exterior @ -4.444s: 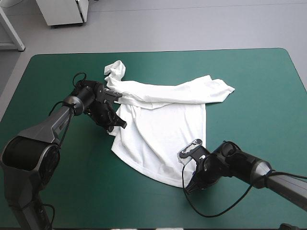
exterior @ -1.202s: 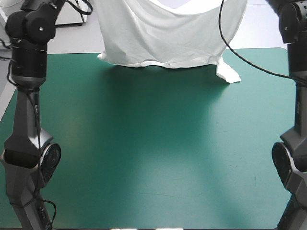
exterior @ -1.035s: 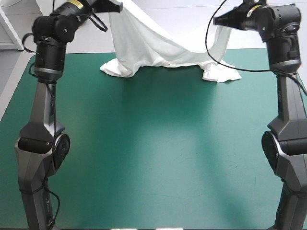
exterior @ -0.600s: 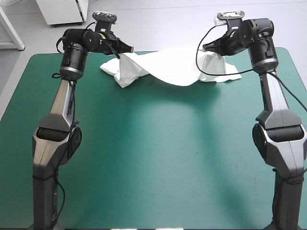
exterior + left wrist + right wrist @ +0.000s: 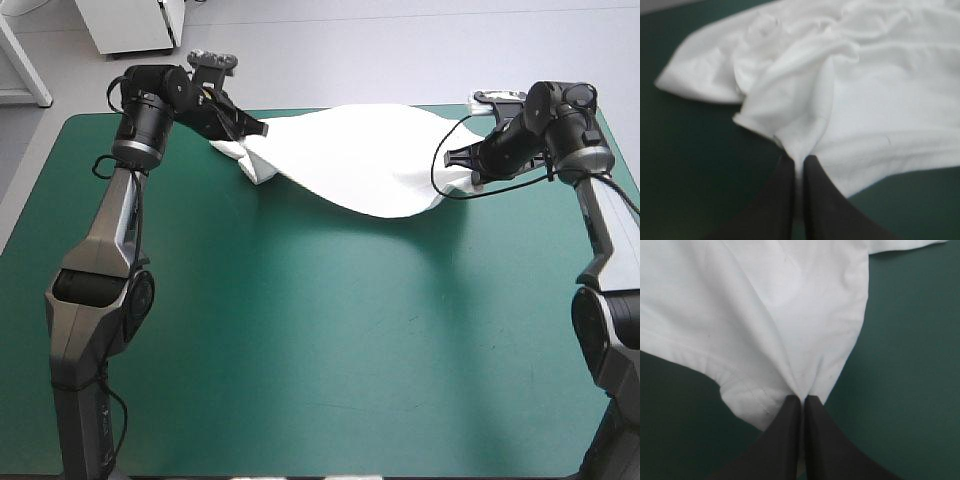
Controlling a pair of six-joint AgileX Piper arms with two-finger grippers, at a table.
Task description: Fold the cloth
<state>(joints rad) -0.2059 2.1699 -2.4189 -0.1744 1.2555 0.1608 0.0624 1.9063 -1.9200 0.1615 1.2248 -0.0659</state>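
- A white T-shirt (image 5: 365, 160) stretches side to side near the far edge of the teal-green table (image 5: 300, 350), its middle sagging.
- The left gripper (image 5: 260, 130) pinches its left end, fingers pressed together on the cloth.
- The right gripper (image 5: 452, 158) pinches its right end likewise, so the shirt spans between them.

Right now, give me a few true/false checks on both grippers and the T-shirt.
1. The left gripper is shut on the T-shirt. True.
2. The right gripper is open and off the T-shirt. False: it is shut on the T-shirt too.
3. The T-shirt lies by the near edge of the table. False: it is by the far edge.
4. The T-shirt spans from one gripper to the other. True.
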